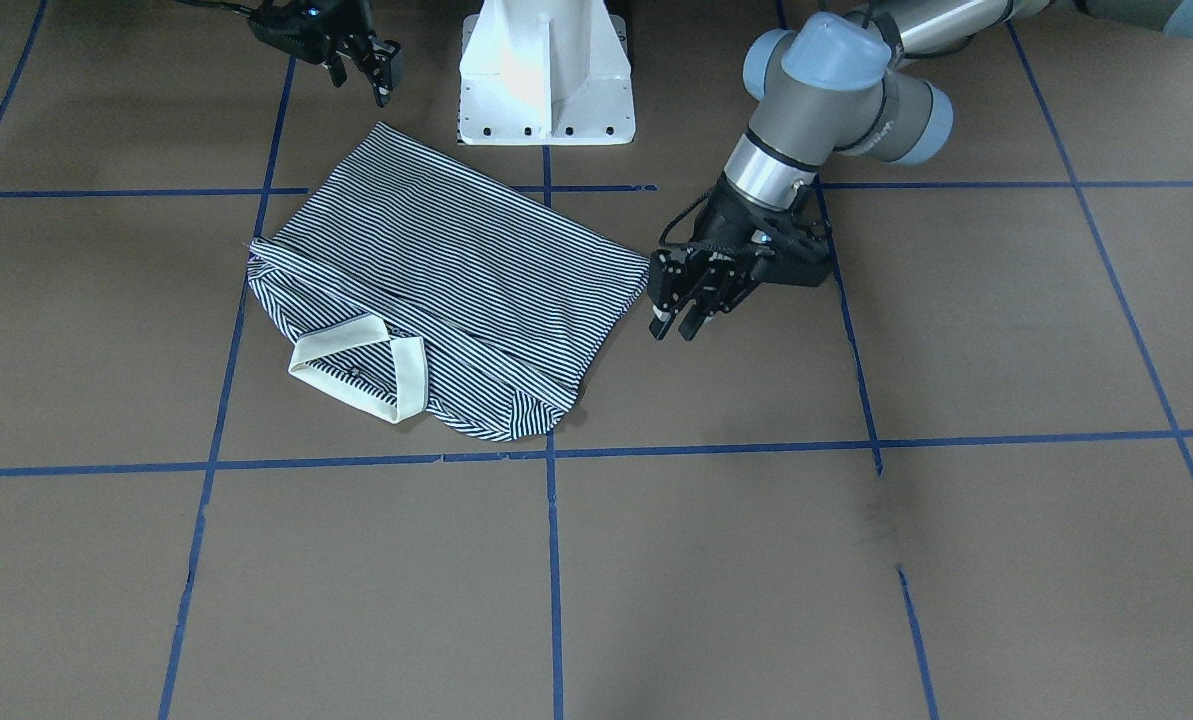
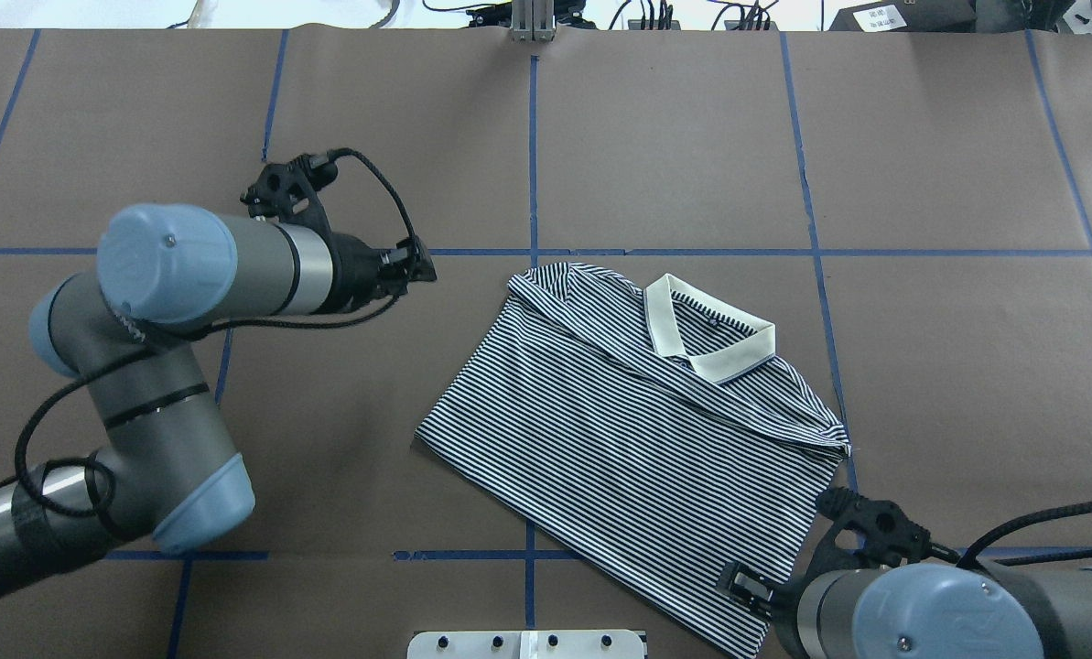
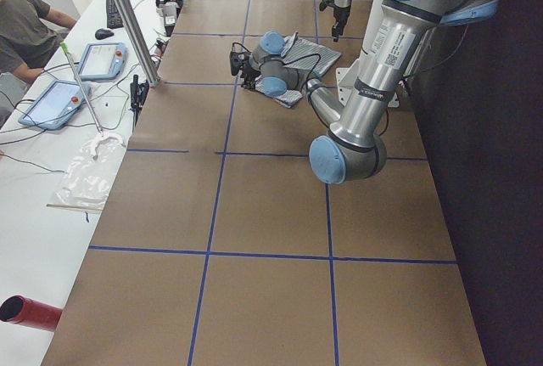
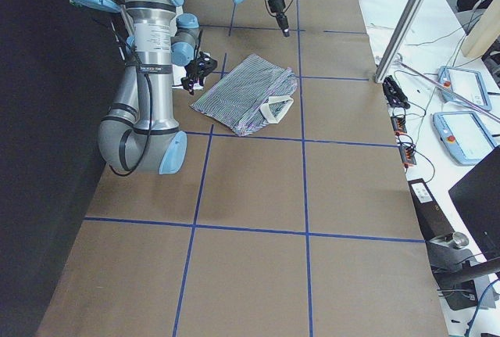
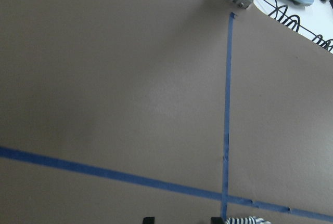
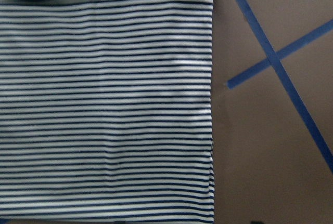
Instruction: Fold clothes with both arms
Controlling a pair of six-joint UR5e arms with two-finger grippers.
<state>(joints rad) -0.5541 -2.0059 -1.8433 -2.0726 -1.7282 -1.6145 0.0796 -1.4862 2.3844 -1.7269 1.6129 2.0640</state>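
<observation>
1. The bench (image 1: pixel 856 580) is covered in brown paper and gridded with blue tape (image 1: pixel 554 560).
2. The striped polo shirt (image 1: pixel 456 260) is laid folded flat near the white pedestal (image 1: pixel 546 70).
3. The left tool (image 1: pixel 674 330) is held spread and empty just beside the shirt's edge.
4. The right tool (image 1: pixel 361 88) is likewise parted and empty, near a hem corner.
5. A person (image 3: pixel 21 30) is seated at a white side bench (image 3: pixel 51 154).

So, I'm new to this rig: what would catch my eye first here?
The folded navy-and-white striped polo shirt lies mid-table, white collar showing. The left claw hangs open and empty just off its edge; the right claw is by the corner nearest the robot.
</observation>
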